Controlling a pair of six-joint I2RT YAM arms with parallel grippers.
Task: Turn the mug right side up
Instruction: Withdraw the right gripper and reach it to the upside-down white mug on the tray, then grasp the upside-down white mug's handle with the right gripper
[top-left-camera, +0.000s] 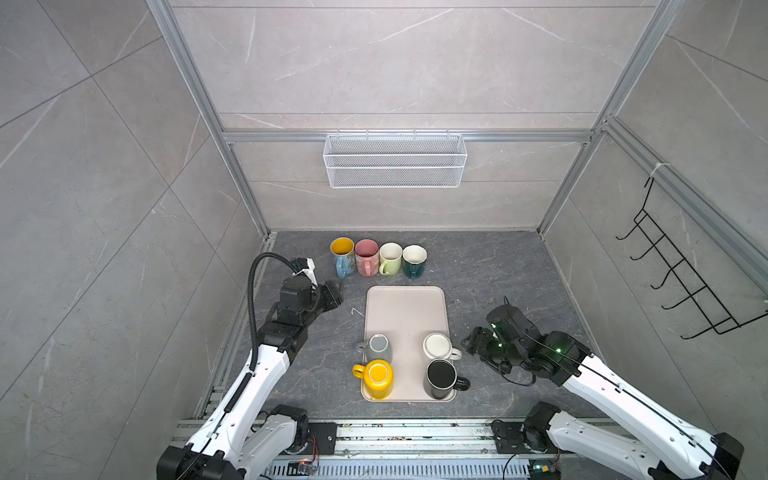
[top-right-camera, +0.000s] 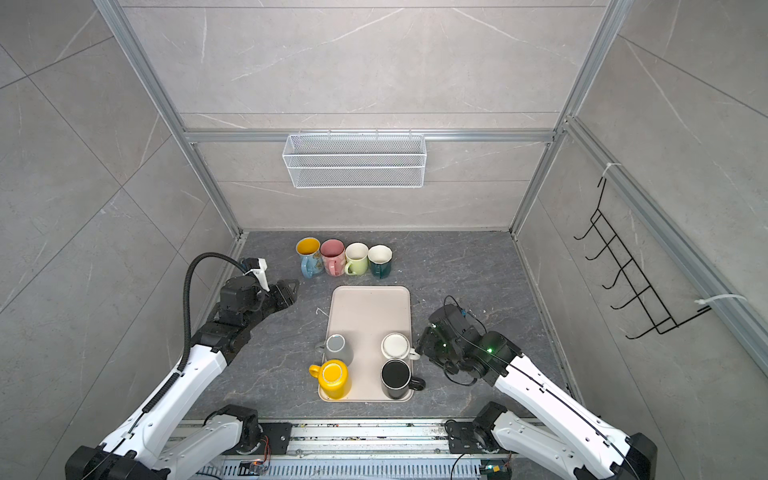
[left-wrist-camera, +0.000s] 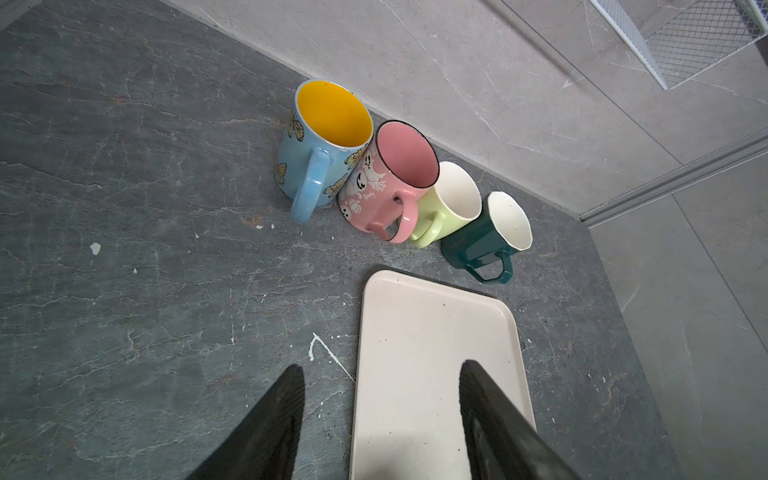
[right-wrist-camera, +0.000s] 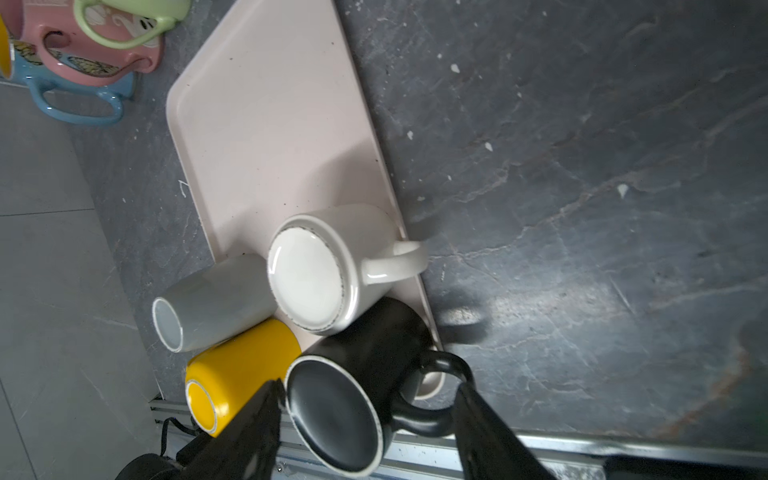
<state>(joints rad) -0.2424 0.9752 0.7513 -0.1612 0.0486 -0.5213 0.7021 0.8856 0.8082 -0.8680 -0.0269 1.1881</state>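
- Tray (top-left-camera: 405, 307) in pale pink, flat on the dark table (top-left-camera: 498, 270), far half bare.
- On the tray's near half, four mugs, all bottom up: grey mug (top-left-camera: 378, 347) and yellow mug (top-left-camera: 377, 376) on the left side with handles pointing left, white mug (top-left-camera: 437, 347) and black mug (top-left-camera: 441, 376) on the right side with handles pointing right.
- White mug's handle out over the tray's right edge.
- Against the back wall, standing mouth up in a touching row: blue mug (top-left-camera: 343, 257), pink mug (top-left-camera: 366, 257), light green mug (top-left-camera: 390, 258), dark green mug (top-left-camera: 414, 261).
- Left claw (top-left-camera: 337, 293) above bare table, off the tray's far left corner and near the blue mug; jaws parted wide, nothing between them, plain in the left wrist view (left-wrist-camera: 382, 370).
- Right claw (top-left-camera: 468, 341) off the tray's right edge, close beside the white mug's handle; jaws spread apart, gripping nothing.
- In the right wrist view, black mug low in the picture, one finger at each side of it in the frame, no contact visible.
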